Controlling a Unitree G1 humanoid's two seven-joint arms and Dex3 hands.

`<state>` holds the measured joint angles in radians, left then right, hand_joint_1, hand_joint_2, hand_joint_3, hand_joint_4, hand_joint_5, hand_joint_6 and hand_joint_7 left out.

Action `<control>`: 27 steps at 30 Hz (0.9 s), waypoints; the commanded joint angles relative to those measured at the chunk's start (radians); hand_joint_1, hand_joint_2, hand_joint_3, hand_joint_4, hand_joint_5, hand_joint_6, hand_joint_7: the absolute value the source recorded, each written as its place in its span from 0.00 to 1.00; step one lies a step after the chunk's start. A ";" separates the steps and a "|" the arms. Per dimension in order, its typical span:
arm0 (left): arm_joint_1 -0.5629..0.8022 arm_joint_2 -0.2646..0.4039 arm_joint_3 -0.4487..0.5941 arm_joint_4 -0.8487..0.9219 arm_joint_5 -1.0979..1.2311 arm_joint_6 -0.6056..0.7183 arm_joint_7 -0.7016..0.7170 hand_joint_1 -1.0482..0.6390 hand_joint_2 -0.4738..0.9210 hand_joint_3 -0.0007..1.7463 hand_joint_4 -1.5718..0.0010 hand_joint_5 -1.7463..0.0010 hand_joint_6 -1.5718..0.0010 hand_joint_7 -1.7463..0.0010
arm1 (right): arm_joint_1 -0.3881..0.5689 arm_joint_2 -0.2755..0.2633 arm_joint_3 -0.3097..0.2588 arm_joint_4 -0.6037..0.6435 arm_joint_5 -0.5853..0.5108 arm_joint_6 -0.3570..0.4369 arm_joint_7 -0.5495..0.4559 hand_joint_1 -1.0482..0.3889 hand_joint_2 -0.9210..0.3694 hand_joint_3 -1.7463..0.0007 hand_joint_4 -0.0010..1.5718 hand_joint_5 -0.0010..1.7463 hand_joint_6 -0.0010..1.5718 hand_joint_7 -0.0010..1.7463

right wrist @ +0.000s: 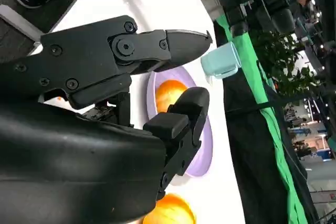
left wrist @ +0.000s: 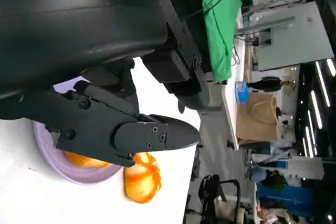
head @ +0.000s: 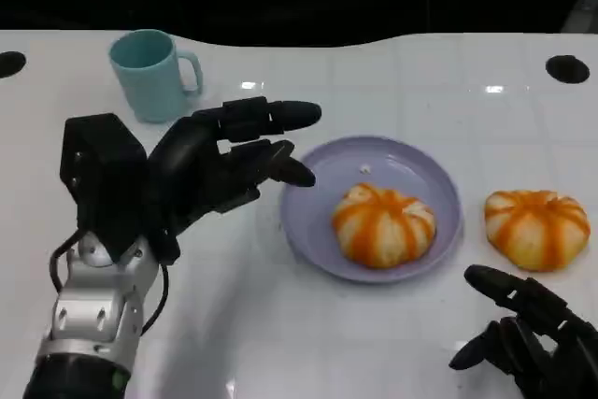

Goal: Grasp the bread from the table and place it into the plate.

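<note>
Now bread (head: 384, 224) in plate (head: 411, 167), upright

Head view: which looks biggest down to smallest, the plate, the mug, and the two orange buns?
1. Plate, clearly the largest.
2. The bun on the plate and the bun on the table look about alike, so I won't rank them.
3. Mug, close to the buns; it stands farther from the camera, so that placing is unsure.
</note>
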<state>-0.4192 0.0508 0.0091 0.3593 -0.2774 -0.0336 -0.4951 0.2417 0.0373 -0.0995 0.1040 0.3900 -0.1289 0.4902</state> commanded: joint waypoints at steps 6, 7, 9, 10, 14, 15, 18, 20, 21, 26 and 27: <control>0.366 -0.086 0.156 -0.428 -0.415 0.343 0.105 0.30 1.00 0.30 0.57 0.00 0.63 0.20 | 0.003 -0.001 -0.008 0.000 0.009 -0.022 -0.001 0.22 0.00 0.84 0.38 0.79 0.55 0.29; 0.368 -0.086 0.157 -0.435 -0.417 0.351 0.109 0.30 1.00 0.30 0.57 0.00 0.63 0.20 | 0.003 -0.001 -0.008 0.001 0.009 -0.023 -0.001 0.22 0.00 0.84 0.38 0.79 0.55 0.29; 0.425 -0.117 0.154 -0.461 -0.423 0.369 0.150 0.30 1.00 0.30 0.55 0.00 0.64 0.13 | 0.001 -0.005 -0.012 0.000 0.013 -0.012 -0.004 0.22 0.00 0.84 0.38 0.79 0.55 0.29; 0.441 -0.127 0.153 -0.470 -0.425 0.375 0.163 0.30 1.00 0.30 0.54 0.00 0.65 0.08 | 0.000 -0.006 -0.014 0.000 0.014 -0.010 -0.005 0.22 0.00 0.84 0.38 0.78 0.55 0.29; 0.453 -0.136 0.154 -0.486 -0.425 0.388 0.178 0.30 1.00 0.30 0.53 0.00 0.66 0.05 | 0.000 -0.007 -0.015 0.000 0.015 -0.008 -0.005 0.22 0.00 0.84 0.38 0.78 0.55 0.28; 0.489 -0.147 0.150 -0.485 -0.418 0.380 0.178 0.30 1.00 0.30 0.53 0.00 0.67 0.04 | 0.001 -0.009 -0.015 0.000 0.011 -0.011 -0.004 0.22 0.00 0.84 0.39 0.78 0.55 0.28; 0.554 -0.161 0.143 -0.483 -0.406 0.372 0.179 0.32 1.00 0.29 0.53 0.00 0.66 0.03 | 0.005 -0.014 -0.014 -0.004 0.009 -0.010 -0.001 0.22 0.00 0.84 0.39 0.78 0.55 0.28; 0.565 -0.157 0.143 -0.484 -0.403 0.380 0.182 0.32 1.00 0.28 0.53 0.00 0.66 0.03 | 0.009 -0.014 -0.012 -0.008 0.004 -0.012 -0.006 0.22 0.00 0.84 0.38 0.78 0.55 0.28; 0.567 -0.157 0.144 -0.484 -0.401 0.382 0.182 0.32 1.00 0.28 0.53 0.00 0.66 0.03 | 0.009 -0.014 -0.012 -0.009 0.002 -0.012 -0.008 0.21 0.00 0.84 0.38 0.78 0.55 0.28; 0.590 -0.146 0.134 -0.499 -0.375 0.411 0.214 0.31 1.00 0.27 0.53 0.00 0.66 0.03 | 0.011 -0.018 -0.012 -0.007 0.011 -0.014 0.005 0.22 0.00 0.83 0.38 0.78 0.55 0.28; 0.592 -0.145 0.133 -0.502 -0.374 0.417 0.220 0.31 1.00 0.27 0.53 0.00 0.66 0.02 | 0.011 -0.017 -0.012 -0.008 0.014 -0.012 0.006 0.22 0.00 0.83 0.38 0.78 0.55 0.28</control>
<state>0.1513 -0.1087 0.1452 -0.1287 -0.6683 0.3656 -0.3019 0.2461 0.0373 -0.1043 0.1038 0.3951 -0.1415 0.4903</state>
